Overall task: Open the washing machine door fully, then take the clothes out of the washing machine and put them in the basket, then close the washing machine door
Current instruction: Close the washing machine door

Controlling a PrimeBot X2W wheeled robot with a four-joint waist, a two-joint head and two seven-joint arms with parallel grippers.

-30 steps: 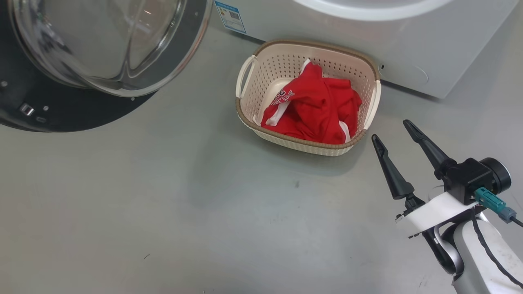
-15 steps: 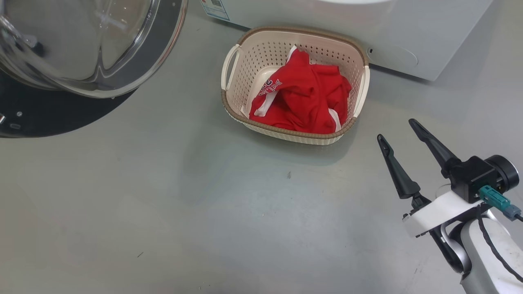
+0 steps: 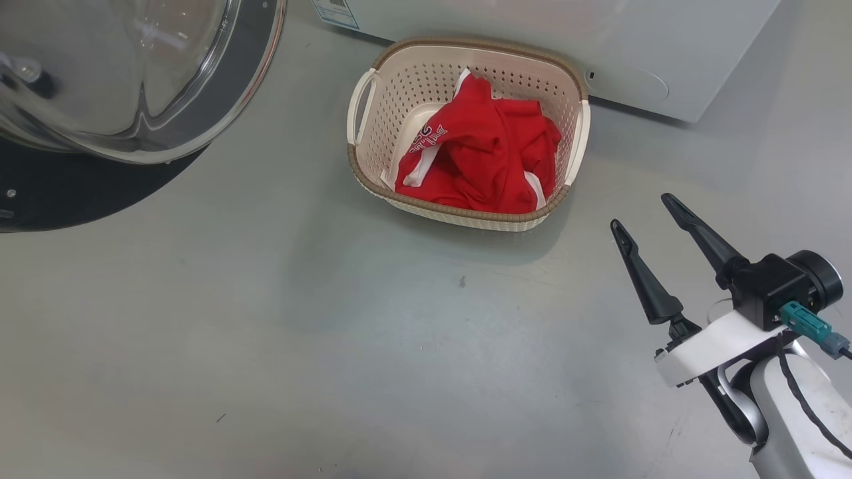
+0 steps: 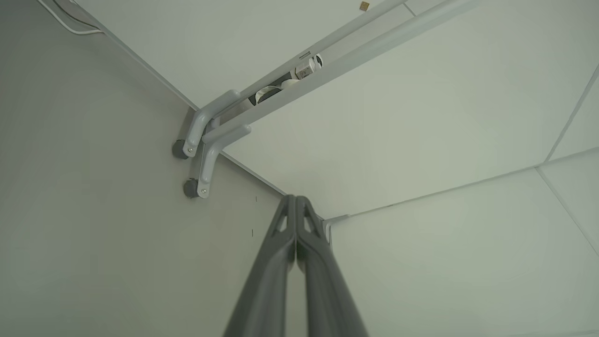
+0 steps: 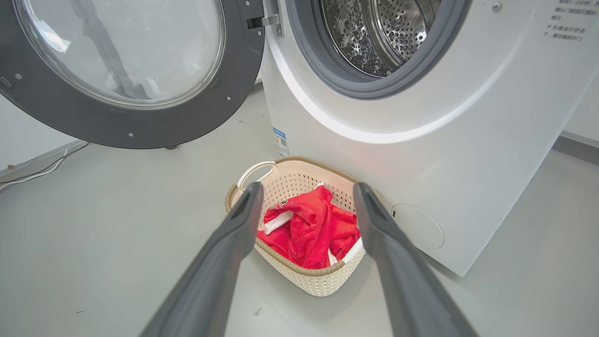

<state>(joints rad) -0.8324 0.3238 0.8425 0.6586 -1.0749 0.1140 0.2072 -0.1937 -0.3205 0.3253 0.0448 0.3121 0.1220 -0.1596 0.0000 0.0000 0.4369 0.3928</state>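
Low at the right of the head view, the right gripper (image 3: pixel 640 211) hangs over the bare grey floor (image 3: pixel 299 319) with its two dark fingers spread wide and nothing between them. It sits at almost the same spot in the picture as a second ago, while floor, basket and machine have all slid left and up together. That is the camera turning, not the things moving. The white forearm rises from the bottom right corner, the wrist is tilted, and the fingers point up and to the left, towards the basket's near right corner but well apart from it.

The left gripper (image 4: pixel 295 201) has its fingers pressed flat together, holding nothing. In its own wrist view it points at a seam where a grey surface meets pale panels, near two grey brackets (image 4: pixel 199 154).

Farther out, the basket (image 3: pixel 426 76) stands on the floor just in front of the washing machine (image 3: pixel 532 40), as before. The clothes (image 3: pixel 486 159) lie crumpled inside it, red with white trim, in the same heap as in the earlier pictures.

Beyond, the right wrist view shows the washing machine door (image 5: pixel 126 70) swung wide open to the left, and the steel drum (image 5: pixel 379 32) bare inside its grey ring.
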